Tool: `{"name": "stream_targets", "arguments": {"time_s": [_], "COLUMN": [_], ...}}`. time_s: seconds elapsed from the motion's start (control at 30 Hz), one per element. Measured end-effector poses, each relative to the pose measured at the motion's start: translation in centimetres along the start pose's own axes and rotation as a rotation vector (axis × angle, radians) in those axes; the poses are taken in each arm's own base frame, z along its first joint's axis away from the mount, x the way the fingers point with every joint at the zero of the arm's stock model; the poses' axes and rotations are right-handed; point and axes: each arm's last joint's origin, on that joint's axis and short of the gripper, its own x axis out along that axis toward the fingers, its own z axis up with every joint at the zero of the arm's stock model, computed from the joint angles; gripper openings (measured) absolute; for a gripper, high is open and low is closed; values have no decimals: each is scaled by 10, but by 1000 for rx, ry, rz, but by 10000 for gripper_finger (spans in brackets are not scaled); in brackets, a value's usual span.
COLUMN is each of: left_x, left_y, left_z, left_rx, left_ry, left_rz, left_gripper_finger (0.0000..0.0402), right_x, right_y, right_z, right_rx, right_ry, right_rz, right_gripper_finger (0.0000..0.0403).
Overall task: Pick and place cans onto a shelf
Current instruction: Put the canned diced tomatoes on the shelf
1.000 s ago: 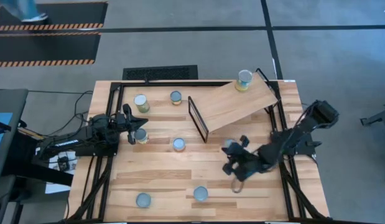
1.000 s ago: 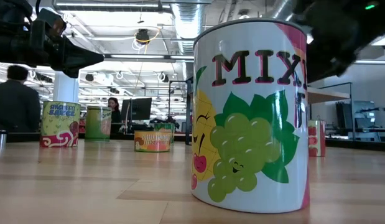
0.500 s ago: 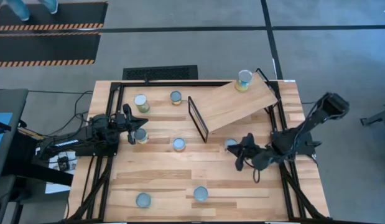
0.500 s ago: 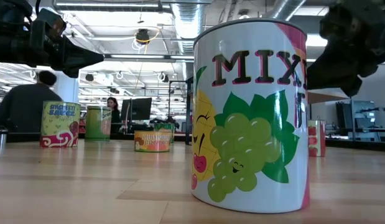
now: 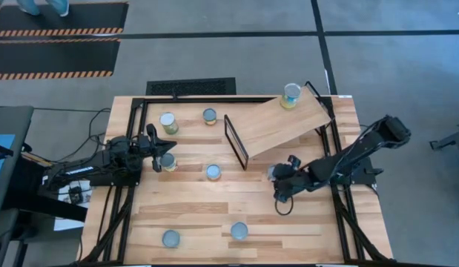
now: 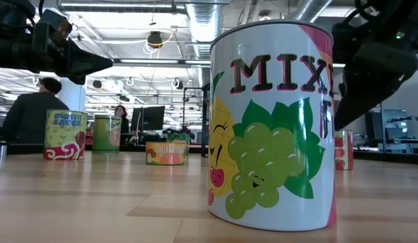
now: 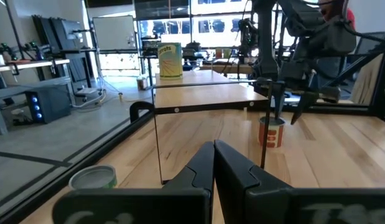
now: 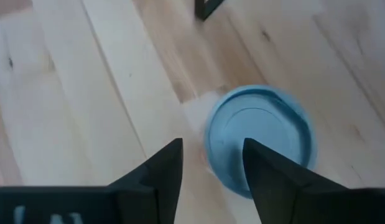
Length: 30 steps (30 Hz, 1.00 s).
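Several cans stand upright on the planked tabletop. The shelf (image 5: pixel 285 122), a light wood board with a black frame (image 5: pixel 236 141) at its near end, carries one can (image 5: pixel 291 95). My right gripper (image 8: pixel 212 165) hovers open, pointing down, just over a red-and-white can (image 7: pixel 271 132) beside the frame. That can's round top (image 8: pixel 260 140) shows below and beyond the fingers. My left gripper (image 5: pixel 156 150) waits shut at the table's left, beside a can (image 5: pixel 167 162).
Other cans stand at the far left (image 5: pixel 168 122), (image 5: pixel 209 116), mid-table (image 5: pixel 213 172), and near the front edge (image 5: pixel 239 231), (image 5: pixel 170 238). A black metal frame (image 5: pixel 140 104) borders the table. People sit in the room beyond the table (image 6: pixel 30 115).
My right gripper has come down a little and turned. It now stands over the can beside the shelf's frame. The cans and shelf have stayed put.
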Motion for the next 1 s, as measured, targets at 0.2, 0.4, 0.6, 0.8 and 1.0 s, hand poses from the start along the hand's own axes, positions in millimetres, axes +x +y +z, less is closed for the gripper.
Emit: {"name": "stream_targets", "arguments": {"time_s": [0.2,0.4,0.6,0.8,1.0], "left_x": [0,0,0,0,0], "left_y": [0,0,0,0,0], "left_z": [0,0,0,0,-1], "left_rx": [3,3,3,3,3], "left_ry": [1,1,2,4,12], "left_rz": [1,1,5,5,7], "left_gripper_finger": [0,0,0,0,0], "right_x": [15,12,-12,-68,-127], "right_y": [3,10,20,28,-5], "right_z": [5,16,39,89,136], "right_rx": [-63,-131,-94,-96,-92], "right_ry": [93,157,242,65,-158], "right_rz": [-96,-69,77,290,170], "right_gripper_finger": [135,27,20,7,23]}}
